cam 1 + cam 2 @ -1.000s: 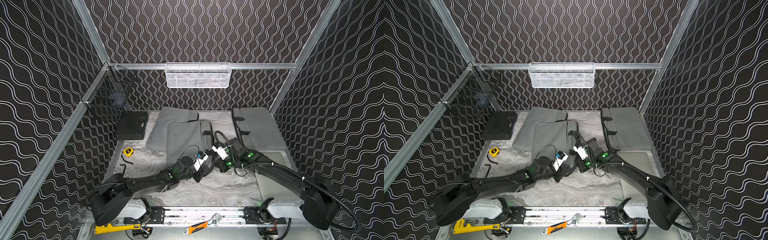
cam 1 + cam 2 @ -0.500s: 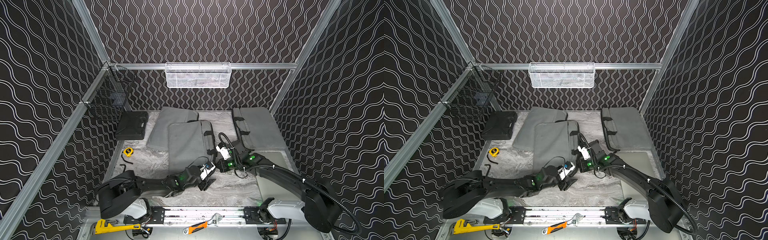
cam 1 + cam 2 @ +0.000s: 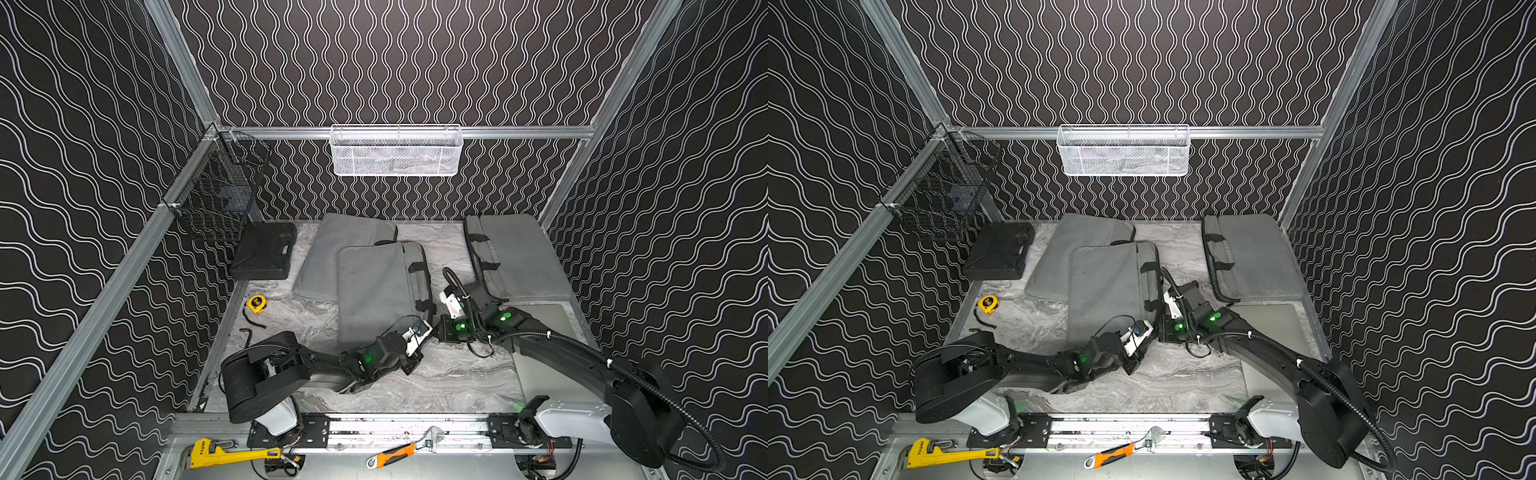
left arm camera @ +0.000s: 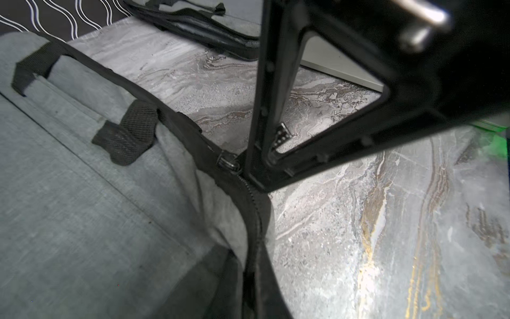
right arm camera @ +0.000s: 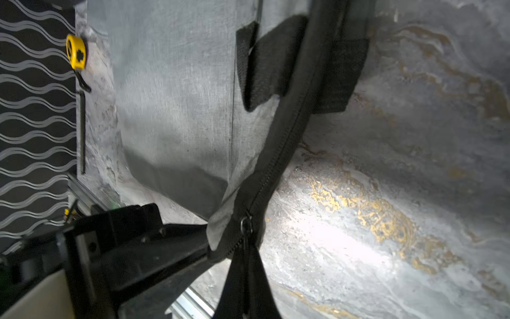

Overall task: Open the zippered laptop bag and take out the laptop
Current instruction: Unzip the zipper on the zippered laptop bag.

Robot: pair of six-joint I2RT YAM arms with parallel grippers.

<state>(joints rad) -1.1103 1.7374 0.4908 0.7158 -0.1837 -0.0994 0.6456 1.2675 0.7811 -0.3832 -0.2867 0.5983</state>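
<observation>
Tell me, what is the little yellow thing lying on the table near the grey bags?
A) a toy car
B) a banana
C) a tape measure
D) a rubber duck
C: the tape measure is a small round yellow case with a black strap trailing from it. It lies on the marble table, apart from the middle laptop bag.
</observation>
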